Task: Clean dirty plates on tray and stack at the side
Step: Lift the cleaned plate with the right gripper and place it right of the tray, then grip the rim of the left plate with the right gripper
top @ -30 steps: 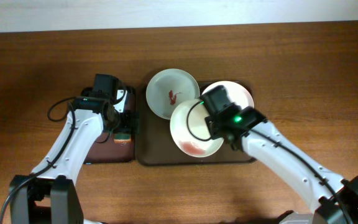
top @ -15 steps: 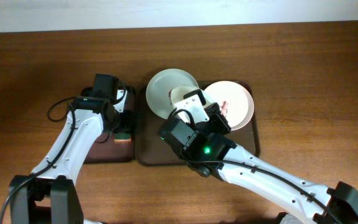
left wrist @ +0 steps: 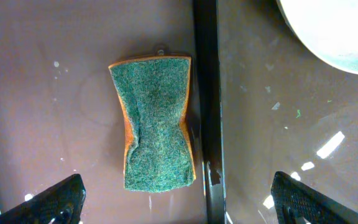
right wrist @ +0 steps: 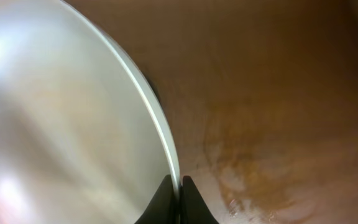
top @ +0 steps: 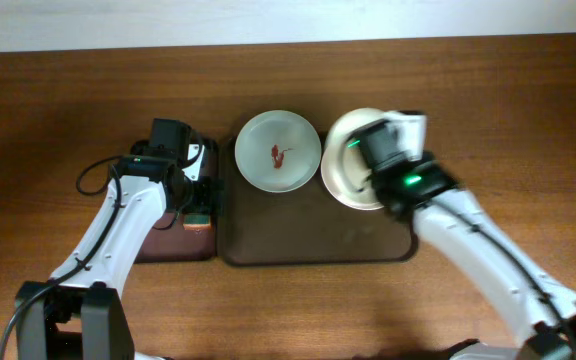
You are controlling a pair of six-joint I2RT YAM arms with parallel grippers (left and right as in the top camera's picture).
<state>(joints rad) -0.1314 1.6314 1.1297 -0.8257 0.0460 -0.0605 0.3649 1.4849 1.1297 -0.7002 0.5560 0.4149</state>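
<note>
Swinging back to the right since a moment ago, the right gripper (right wrist: 179, 186) has its jaws pinched on the rim of a white plate (top: 340, 172), over the right end of the tray (top: 308, 235). A smeared plate (top: 278, 150) sits on the left end. The left gripper (left wrist: 179, 200) hangs above the sponge (left wrist: 157, 121), jaws wide.

The bench (top: 488, 90) is brown wood with a lengthwise grain, and a white strip runs along its far edge. Two dark brown trays lie flat on it near the middle. The large tray (top: 308, 245) has rounded corners and a raised rim. The small tray (top: 164, 246), which is narrower, sits just beside it on the left, their long sides at right angles. The bench around both trays is bare wood.
</note>
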